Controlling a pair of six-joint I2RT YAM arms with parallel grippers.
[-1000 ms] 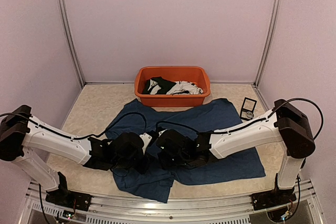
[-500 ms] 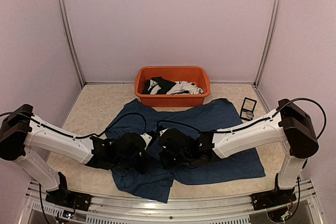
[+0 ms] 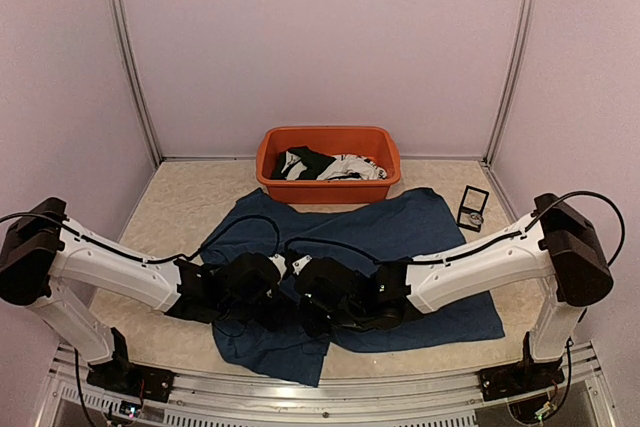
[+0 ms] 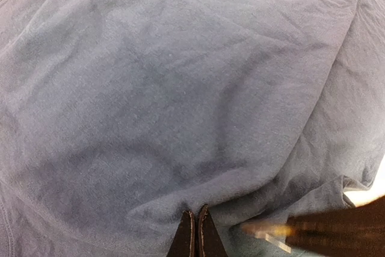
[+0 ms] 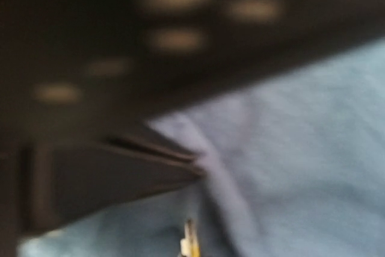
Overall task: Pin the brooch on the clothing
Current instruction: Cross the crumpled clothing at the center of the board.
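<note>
Tools both closed, left tool [image 4: 195, 234] tips touching navy T-shirt [image 4: 180, 88], right tool [image 4: 271, 232] just beside it.

One T-shirt [image 3: 400, 229], one orange tub [image 3: 330, 190] holding two garments, black [image 3: 305, 161] and white [image 3: 356, 167], one small black packet [image 3: 473, 208], two arms [image 3: 110, 269].
</note>
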